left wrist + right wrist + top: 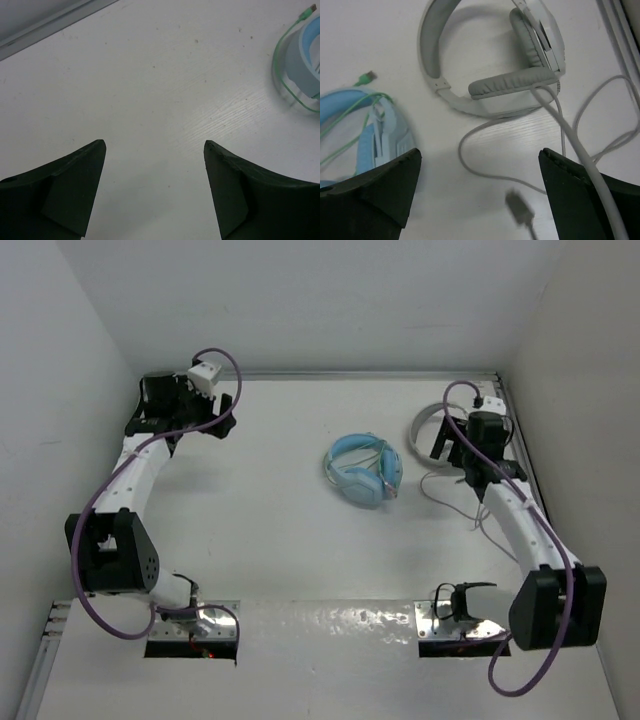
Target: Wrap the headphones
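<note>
The white headphones [512, 84] lie on the counter [370, 30] just right of the blue headphones [380, 135], cable [460, 150] sprawled loose. My right gripper [480, 152] hangs spread & empty there too; left gripper [155, 142] also spread, well left of the blue headphones. I'd pinch cable nr plug [520, 210], then wind snug w/o snagging.

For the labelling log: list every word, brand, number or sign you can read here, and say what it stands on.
No text can be read in any view.
The white headphones show plain shells and pads, no brand.
The light blue headphones show no lettering.
Nothing legible on the table either.
</note>
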`<state>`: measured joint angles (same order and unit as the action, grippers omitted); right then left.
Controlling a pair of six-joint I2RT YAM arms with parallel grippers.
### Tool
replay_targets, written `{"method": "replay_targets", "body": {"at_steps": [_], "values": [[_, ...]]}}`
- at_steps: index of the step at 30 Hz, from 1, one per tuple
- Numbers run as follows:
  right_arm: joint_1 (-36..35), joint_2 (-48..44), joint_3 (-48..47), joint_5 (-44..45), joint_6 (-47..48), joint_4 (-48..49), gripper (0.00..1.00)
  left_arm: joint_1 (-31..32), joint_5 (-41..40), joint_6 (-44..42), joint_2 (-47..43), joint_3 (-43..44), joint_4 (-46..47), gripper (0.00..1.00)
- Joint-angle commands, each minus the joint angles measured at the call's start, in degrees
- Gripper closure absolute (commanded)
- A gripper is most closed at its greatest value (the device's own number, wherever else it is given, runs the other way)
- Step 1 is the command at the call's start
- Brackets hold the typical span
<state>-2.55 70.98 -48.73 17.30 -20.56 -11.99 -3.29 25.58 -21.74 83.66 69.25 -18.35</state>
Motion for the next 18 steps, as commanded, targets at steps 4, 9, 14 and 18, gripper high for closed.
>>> {"method": "replay_targets", "body": {"at_steps": [4,9,14,18], "values": [[31.06,-3.66,9.4,-51.86,-39.36,26.79,0.01,0.56,2.36,-1.47,0.63,4.05,-1.6,0.23],[19.88,-0.22,-9.04,-10.72,-11.71,-10.07,0.01,0.92,2.89,-1.56,-0.42,3.87,-2.39,0.23],[23.46,-0.15,-0.14,-53.46,-21.44,7.32,0.01,0.92,2.63,-1.56,0.1,4.13,-2.48,0.23],[23.29,-4.35,9.12,-61.03,-33.52,25.69,0.01,1.0,3.07,-1.9,-0.51,3.7,-2.92,0.23]]}}
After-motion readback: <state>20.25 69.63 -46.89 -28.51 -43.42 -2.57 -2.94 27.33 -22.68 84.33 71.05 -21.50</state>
